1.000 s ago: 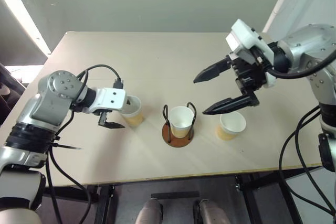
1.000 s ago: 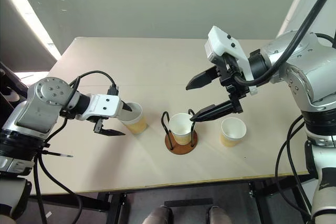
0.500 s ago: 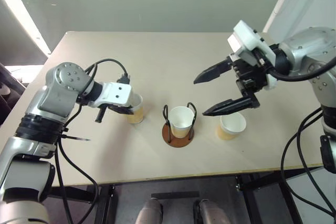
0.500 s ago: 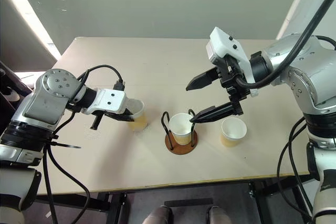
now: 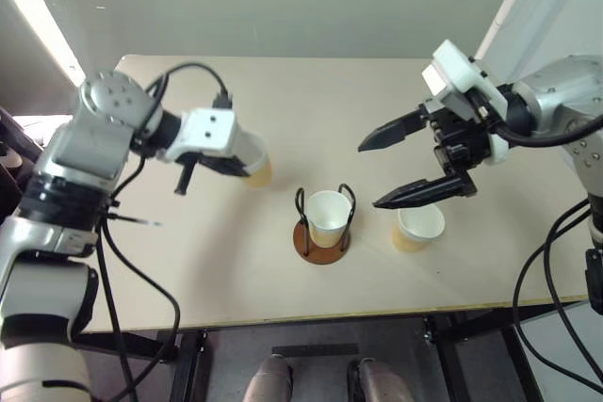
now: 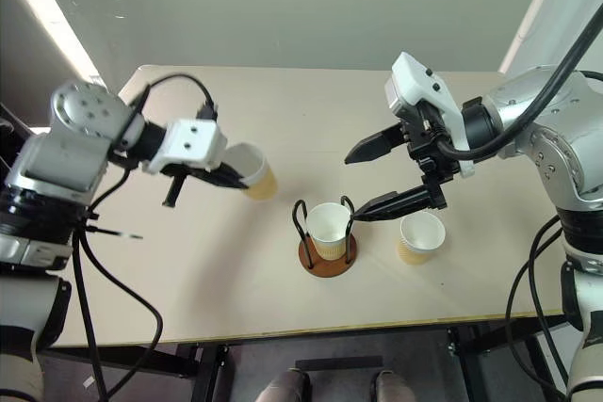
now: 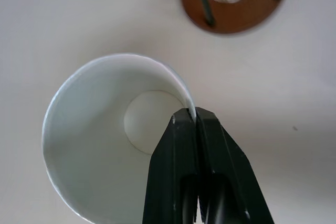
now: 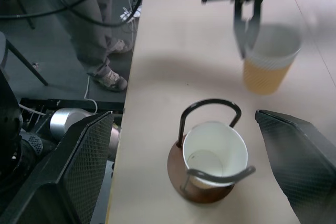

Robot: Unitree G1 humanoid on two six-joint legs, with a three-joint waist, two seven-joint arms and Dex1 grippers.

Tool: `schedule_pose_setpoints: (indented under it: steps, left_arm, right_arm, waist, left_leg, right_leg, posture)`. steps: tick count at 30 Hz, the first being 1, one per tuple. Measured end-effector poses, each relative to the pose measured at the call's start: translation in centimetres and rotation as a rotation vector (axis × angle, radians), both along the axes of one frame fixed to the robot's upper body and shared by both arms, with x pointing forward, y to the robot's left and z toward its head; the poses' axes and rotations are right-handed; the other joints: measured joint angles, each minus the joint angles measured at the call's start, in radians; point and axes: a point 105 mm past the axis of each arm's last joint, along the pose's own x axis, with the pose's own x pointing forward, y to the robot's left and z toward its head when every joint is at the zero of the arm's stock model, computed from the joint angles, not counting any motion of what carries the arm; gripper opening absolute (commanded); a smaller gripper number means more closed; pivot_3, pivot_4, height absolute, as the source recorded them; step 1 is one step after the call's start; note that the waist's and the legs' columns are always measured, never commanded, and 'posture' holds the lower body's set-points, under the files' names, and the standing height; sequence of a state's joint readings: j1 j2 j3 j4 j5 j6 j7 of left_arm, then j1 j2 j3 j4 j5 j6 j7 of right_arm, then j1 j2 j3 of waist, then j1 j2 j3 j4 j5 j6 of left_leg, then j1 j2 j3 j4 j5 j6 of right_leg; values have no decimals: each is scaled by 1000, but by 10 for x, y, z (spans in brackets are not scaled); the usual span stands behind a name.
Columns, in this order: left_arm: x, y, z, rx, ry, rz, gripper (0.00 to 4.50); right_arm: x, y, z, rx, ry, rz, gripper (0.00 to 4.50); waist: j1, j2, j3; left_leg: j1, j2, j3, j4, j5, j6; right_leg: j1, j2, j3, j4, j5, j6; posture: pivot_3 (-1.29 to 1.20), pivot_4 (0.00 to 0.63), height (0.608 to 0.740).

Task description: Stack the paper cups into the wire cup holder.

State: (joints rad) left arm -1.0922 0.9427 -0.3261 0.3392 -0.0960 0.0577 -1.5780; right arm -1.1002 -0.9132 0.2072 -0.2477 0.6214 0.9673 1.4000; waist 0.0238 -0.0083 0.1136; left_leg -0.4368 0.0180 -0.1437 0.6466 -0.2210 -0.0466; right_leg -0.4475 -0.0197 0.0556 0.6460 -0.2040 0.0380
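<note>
Paper cup [image 6: 252,170], light and crushable, hung pinched by its rim in the left gripper [image 7: 195,121]; right gripper [image 6: 388,176] gaped empty.

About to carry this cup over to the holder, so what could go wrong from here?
1. The left gripper pinches only the rim wall of the lifted paper cup; it may swing, crumple or slip free.
2. The wire cup holder already has a cup between thin loops; a tilted approach could catch a wire.
3. The open right gripper hovers beside the holder, near the incoming path.
</note>
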Motion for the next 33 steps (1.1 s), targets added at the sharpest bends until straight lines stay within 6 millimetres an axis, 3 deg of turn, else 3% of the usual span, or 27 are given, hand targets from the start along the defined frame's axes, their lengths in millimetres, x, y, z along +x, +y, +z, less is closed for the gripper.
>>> schedule_pose_setpoints:
  steps: [6,13,25,33]
  left_arm:
    - [-8,-34,36,-137,21,-113,22]
    - [-24,-68,51,-160,71,-276,22]
    - [-34,-87,17,-47,196,-407,22]
    - [-39,-99,12,-40,202,-473,22]
  right_arm:
    - [-4,-10,-3,-5,-1,-48,4500]
    - [-4,-17,1,3,-16,-135,4500]
    - [-8,-22,2,-1,-34,-176,4500]
    - [-8,-22,3,-3,-44,-186,4500]
  waist:
    - [-1,0,0]
    - [0,0,0]
    - [1,0,0]
    - [5,0,0]
  left_leg:
    - [0,0,1,0,0,0]
    - [0,0,3,1,0,1]
    - [-1,0,4,2,0,2]
    - [-2,-1,5,3,-1,3]
  right_leg:
    - [0,0,0,-1,1,2]
    - [1,0,2,-2,2,5]
    - [1,0,3,-3,2,9]
    - [1,-1,3,-3,3,11]
  posture:
    - [0,150,740]
    - [0,150,740]
    - [0,150,740]
    - [0,150,740]
